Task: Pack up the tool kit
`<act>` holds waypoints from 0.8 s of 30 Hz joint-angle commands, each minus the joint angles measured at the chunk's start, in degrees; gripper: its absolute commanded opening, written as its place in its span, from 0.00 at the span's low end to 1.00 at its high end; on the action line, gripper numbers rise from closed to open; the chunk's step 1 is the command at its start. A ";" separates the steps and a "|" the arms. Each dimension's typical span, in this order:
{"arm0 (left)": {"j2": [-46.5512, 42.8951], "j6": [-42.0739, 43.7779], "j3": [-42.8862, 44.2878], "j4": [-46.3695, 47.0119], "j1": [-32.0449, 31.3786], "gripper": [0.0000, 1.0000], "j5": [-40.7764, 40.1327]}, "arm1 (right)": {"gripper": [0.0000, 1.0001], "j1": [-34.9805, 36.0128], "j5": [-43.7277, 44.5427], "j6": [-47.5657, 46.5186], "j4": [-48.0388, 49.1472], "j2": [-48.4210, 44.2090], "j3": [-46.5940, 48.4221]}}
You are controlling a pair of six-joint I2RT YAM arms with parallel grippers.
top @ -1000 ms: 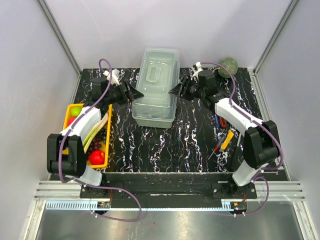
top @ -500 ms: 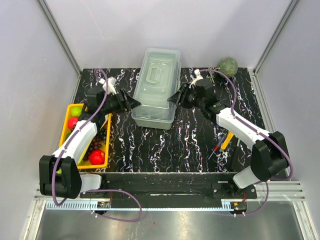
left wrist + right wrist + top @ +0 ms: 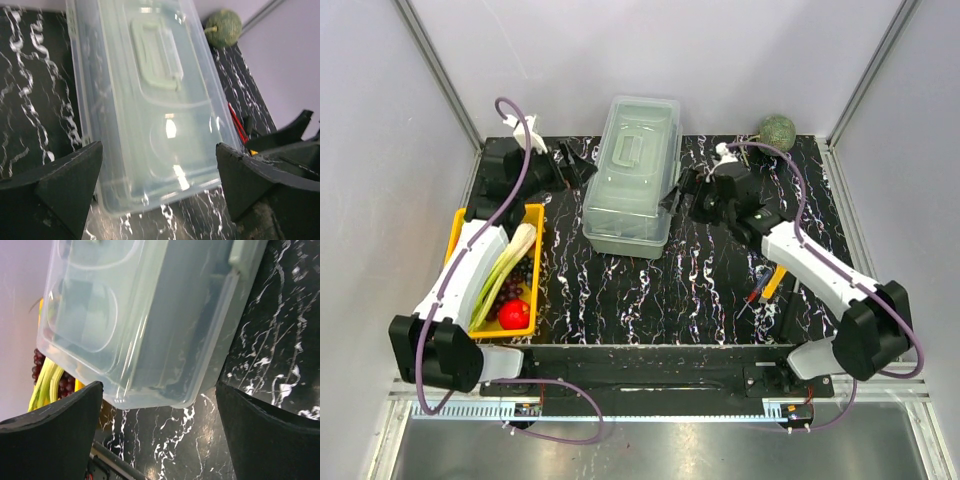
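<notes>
The pale grey-green toolbox (image 3: 625,238) sat shut at the far middle of the counter (image 3: 700,285), with its translucent lid (image 3: 630,190) down and the moulded handle (image 3: 636,150) flat on top. You had the left fingers (image 3: 582,166) just beside its left wall toward the far end, spread wide and pinching nothing. Your right fingers (image 3: 677,192) were just beside the right wall, likewise spread wide and empty; whether a tip touched the box could not be told. The small hand tools (image 3: 765,280), red, yellow and blue, lay loose on the counter right of the box, by your right arm. A green round fruit (image 3: 778,130) sat in the far right corner. The yellow tray (image 3: 537,270), holding green stalks, dark grapes and a red fruit (image 3: 515,314), stood at the left edge.
</notes>
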 commanded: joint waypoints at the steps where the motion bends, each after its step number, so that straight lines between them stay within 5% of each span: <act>1: 5.35 3.16 8.14 1.29 0.05 0.99 -4.72 | 1.00 -4.73 1.78 -2.10 -0.15 -3.77 0.60; 11: 23.99 0.70 22.39 -3.10 0.05 0.99 0.03 | 1.00 -19.68 -20.89 5.97 19.52 4.91 -1.07; 17: 29.17 -0.45 25.64 -4.68 0.05 0.99 0.20 | 0.99 -22.23 -33.12 16.34 41.05 18.18 -1.78; 24: 32.08 -1.24 26.27 -5.12 0.05 0.99 3.63 | 1.00 -22.24 -37.61 27.67 58.54 30.22 0.34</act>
